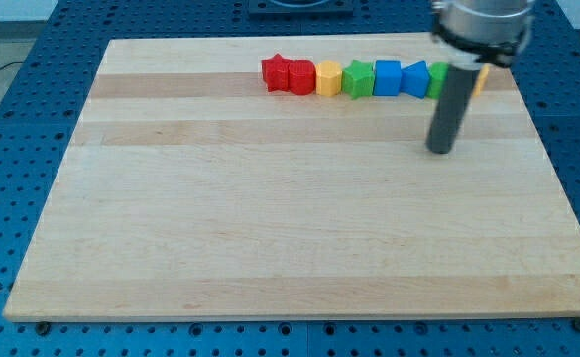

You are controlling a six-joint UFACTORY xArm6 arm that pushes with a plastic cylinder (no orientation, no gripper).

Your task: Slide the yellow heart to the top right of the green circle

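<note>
My tip just below a block row, perhaps hiding the green circle.

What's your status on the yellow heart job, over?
My tip on the board, just below the row's right end. Yellow heart mostly hidden behind the rod, beside green circle. Nothing between tip and row.

My tip sits at the view's upper right. The dark rod stands nearly upright above it, leaning slightly right, under a grey mount.
</note>
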